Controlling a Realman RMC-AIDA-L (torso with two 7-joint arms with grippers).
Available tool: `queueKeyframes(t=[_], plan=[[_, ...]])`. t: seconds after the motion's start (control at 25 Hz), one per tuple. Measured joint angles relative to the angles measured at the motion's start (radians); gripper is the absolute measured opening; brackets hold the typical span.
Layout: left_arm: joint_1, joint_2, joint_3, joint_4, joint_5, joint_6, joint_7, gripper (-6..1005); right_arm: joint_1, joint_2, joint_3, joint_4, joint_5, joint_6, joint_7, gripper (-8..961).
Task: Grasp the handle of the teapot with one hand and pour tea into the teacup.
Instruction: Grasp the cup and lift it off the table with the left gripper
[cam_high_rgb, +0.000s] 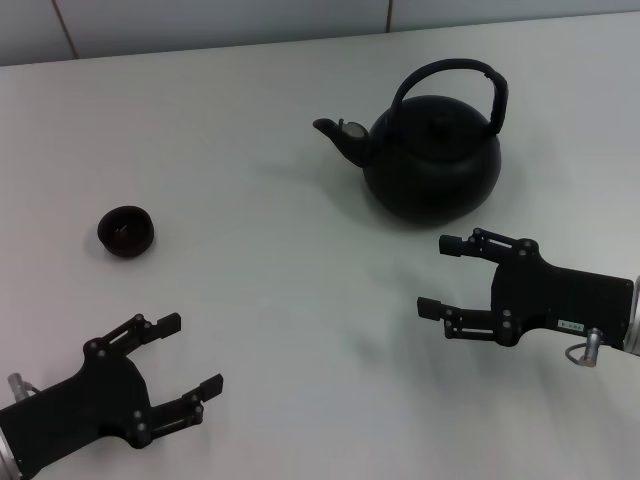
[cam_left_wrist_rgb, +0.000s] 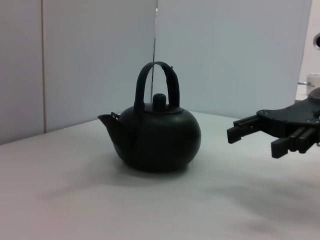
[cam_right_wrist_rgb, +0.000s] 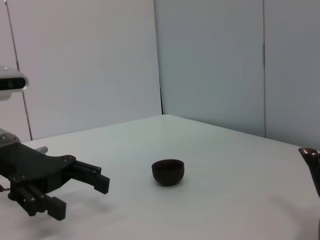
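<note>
The matte black teapot (cam_high_rgb: 432, 155) stands upright at the back right of the table, its spout pointing toward the robot's left. Its arched handle (cam_high_rgb: 447, 75) rises over the knobbed lid, with nothing gripping it. From the left wrist the teapot (cam_left_wrist_rgb: 157, 135) shows side-on. The small dark teacup (cam_high_rgb: 125, 230) sits far to the left; the right wrist view shows the teacup (cam_right_wrist_rgb: 168, 171) upright. My right gripper (cam_high_rgb: 441, 275) is open just in front of the teapot, not touching it. My left gripper (cam_high_rgb: 192, 355) is open near the front left, short of the teacup.
The white table (cam_high_rgb: 280, 280) runs back to a pale panelled wall (cam_high_rgb: 200, 25). The right gripper (cam_left_wrist_rgb: 254, 135) appears in the left wrist view beside the teapot, and the left gripper (cam_right_wrist_rgb: 80, 192) appears in the right wrist view.
</note>
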Motion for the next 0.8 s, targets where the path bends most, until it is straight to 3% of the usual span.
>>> queueKeyframes(t=[0.4, 0.6, 0.8], plan=[[-0.002, -0.003, -0.014, 0.002, 0.005, 0.0, 0.0, 862, 0.0, 0.0, 0.0, -0.003, 0.001, 0.0, 0.001, 836], [-0.008, -0.013, -0.141, 0.003, 0.003, -0.018, 0.0, 863, -0.002, 0.0, 0.0, -0.001, 0.0, 0.0, 0.001, 836], [-0.043, -0.02, -0.24, 0.005, 0.005, -0.118, -0.022, 862, -0.002, 0.0, 0.0, -0.003, -0.002, -0.001, 0.002, 836]])
